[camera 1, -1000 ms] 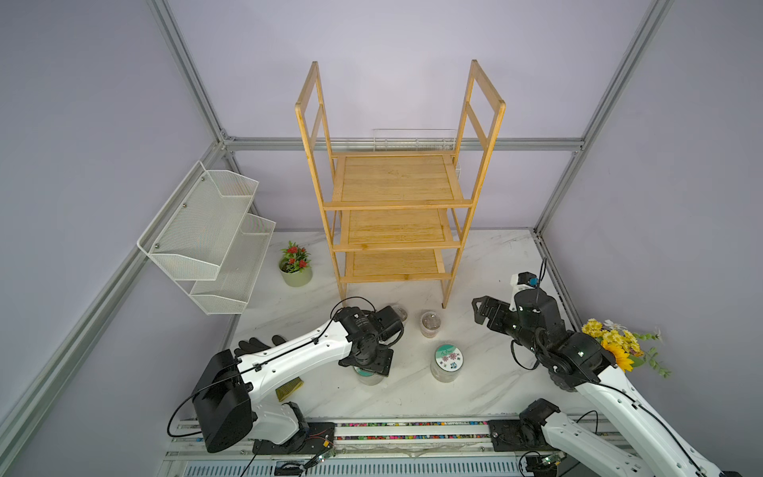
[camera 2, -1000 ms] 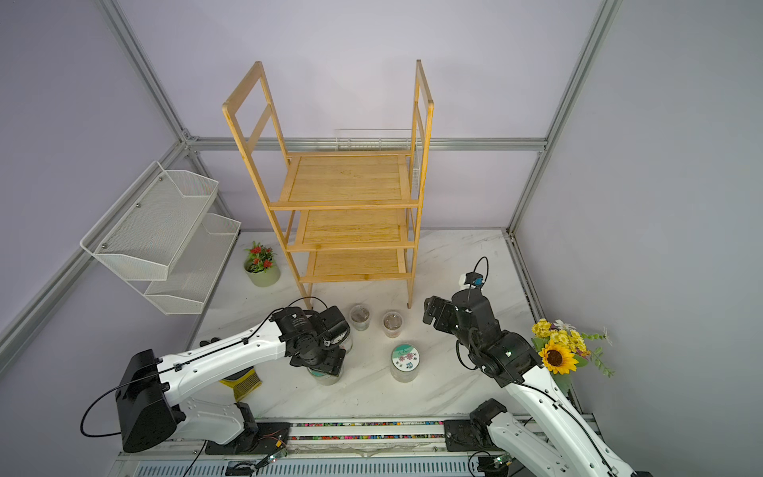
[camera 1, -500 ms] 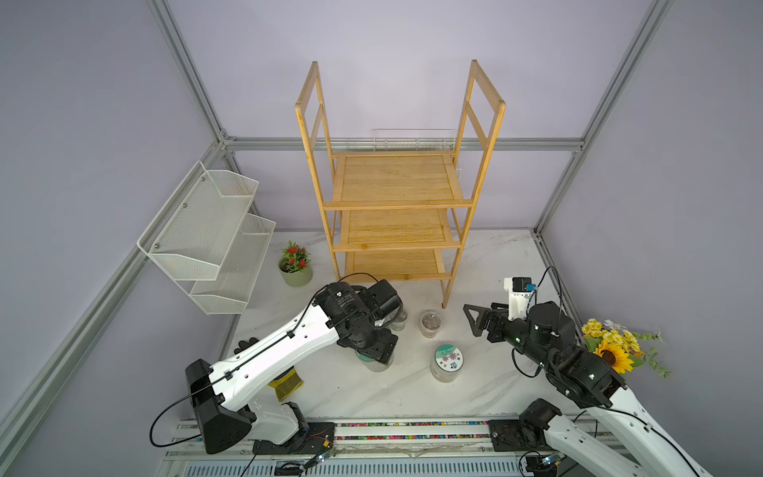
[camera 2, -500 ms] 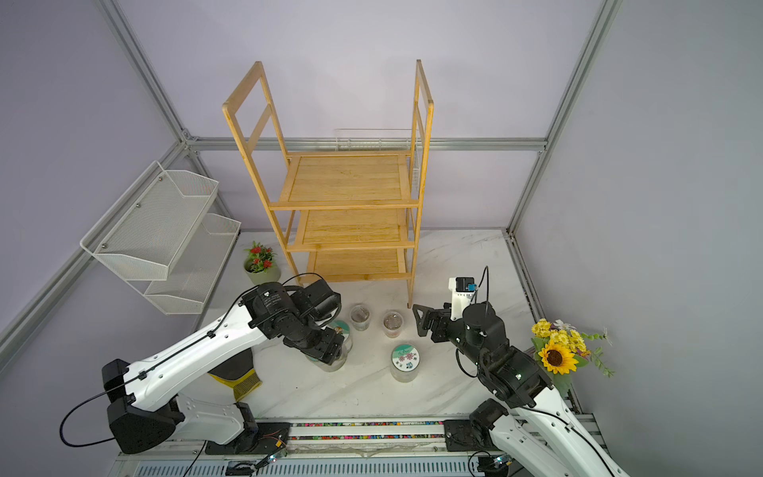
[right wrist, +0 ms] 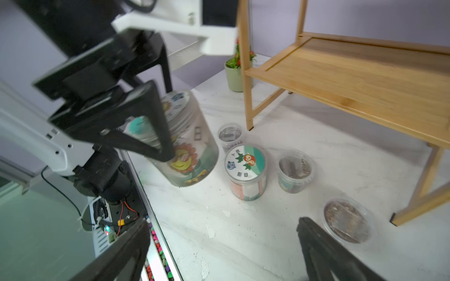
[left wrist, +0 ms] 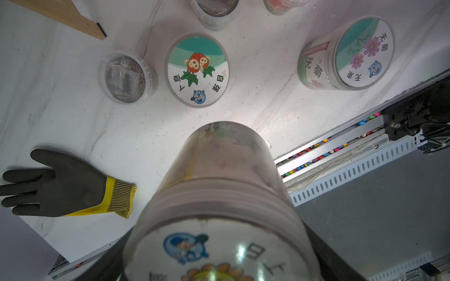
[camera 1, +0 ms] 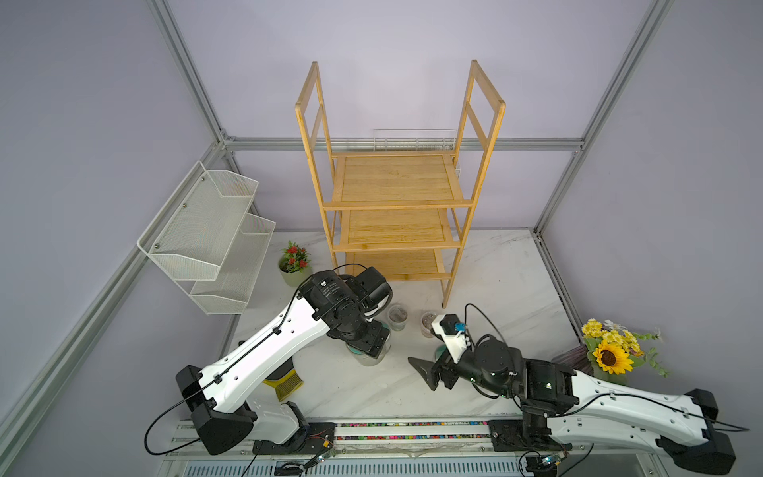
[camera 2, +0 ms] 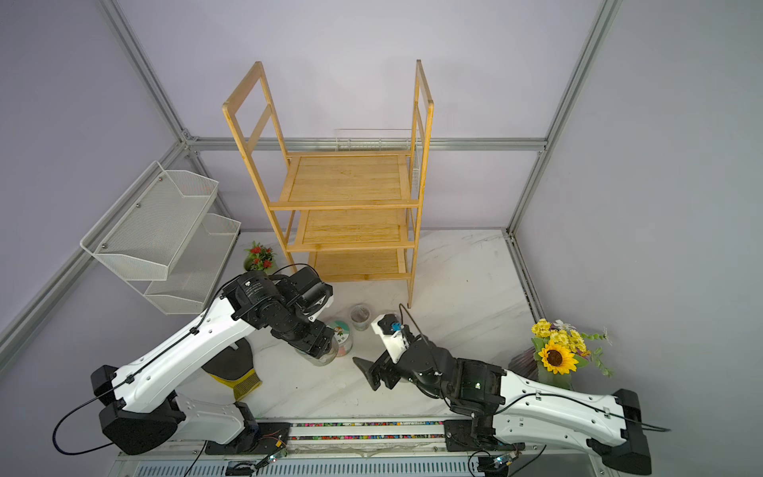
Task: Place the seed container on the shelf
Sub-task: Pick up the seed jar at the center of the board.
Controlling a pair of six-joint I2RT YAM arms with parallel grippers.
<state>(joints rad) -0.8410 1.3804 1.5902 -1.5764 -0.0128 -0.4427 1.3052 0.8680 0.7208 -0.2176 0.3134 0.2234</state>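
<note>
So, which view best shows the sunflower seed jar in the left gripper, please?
Right wrist: the sunflower seed jar shows its labelled side. Left wrist shows its lid; both top views mostly hide it.

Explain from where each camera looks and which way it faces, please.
Both top views: high at the front, facing down at the tall light-brown bamboo shelf; both white arms show.
Left wrist: behind the left gripper, facing down along the held clear plastic sunflower-label seed container; black fingers show.
Right wrist: low, facing the shelf's bottom tier; open right gripper shows.
Shared: both wrist views show the round strawberry-lidded plastic jar.
</note>
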